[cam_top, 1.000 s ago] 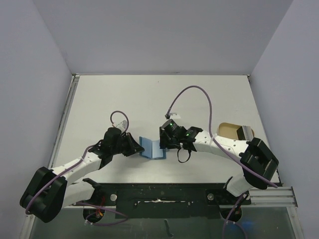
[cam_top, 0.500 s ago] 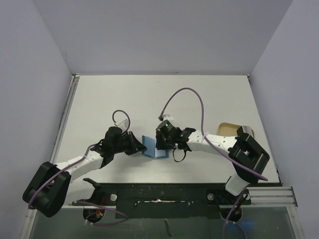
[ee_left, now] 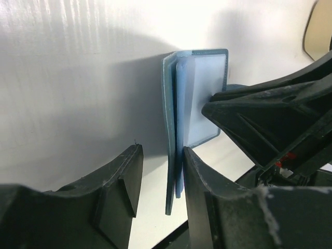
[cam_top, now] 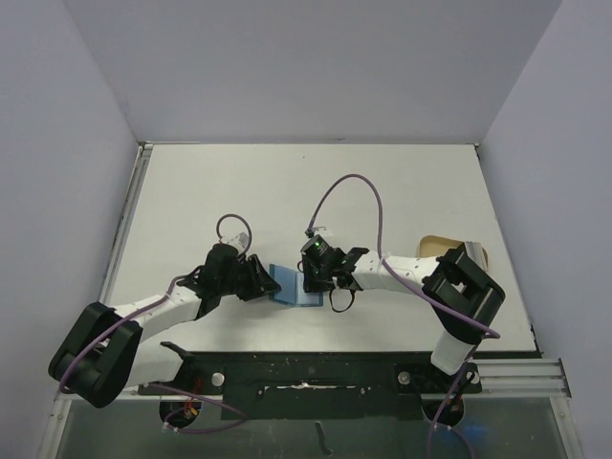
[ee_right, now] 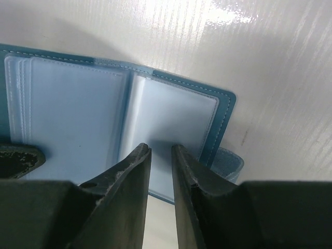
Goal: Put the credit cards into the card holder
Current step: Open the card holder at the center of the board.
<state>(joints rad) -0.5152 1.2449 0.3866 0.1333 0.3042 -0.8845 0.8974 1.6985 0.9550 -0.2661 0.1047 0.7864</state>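
Left wrist view: the card holder (ee_left: 199, 98) lies on the table (ee_left: 78, 78) with one cover raised, fanned open between both arms, probably to expose its slots. The left gripper (ee_left: 162, 158) straddles one cover with slack, parted jaws, bracing rather than clamping. The right gripper (ee_right: 161, 151) is nearly closed at the inner sleeves (pinching or merely touching, I cannot tell).

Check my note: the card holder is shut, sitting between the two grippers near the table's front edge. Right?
Not shut: the card holder is open, its light blue sleeves spread apart in the right wrist view. It does sit between the left gripper and right gripper near the table's front edge.
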